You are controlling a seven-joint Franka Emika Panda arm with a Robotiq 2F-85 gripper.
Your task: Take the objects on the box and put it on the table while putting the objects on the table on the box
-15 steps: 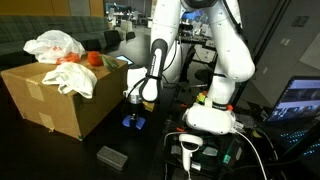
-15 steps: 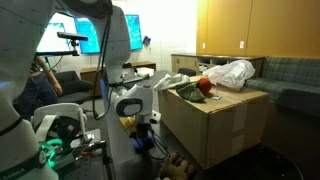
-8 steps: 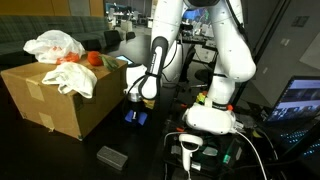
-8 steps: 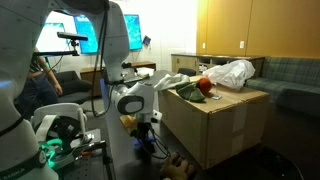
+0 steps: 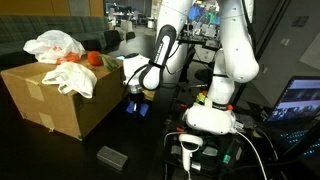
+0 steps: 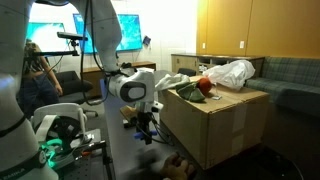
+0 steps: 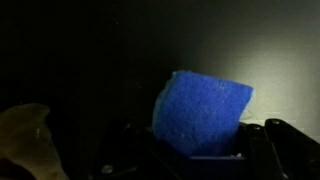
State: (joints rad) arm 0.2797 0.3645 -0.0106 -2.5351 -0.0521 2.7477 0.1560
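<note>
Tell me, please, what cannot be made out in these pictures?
Wrist view: lower edge of the blue block, hidden by the tool gripping it.
Wrist view: tan shape, blurred and cut by the corner.
In an exterior view: whatever lies under the white bags on the box.
In an exterior view: grey slab, too small to identify.

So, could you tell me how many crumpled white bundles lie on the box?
2: a puffy bag atop the box at the end away from the gripper, and a limp bundle drooping over the edge nearest it. Others may be hidden.
</note>
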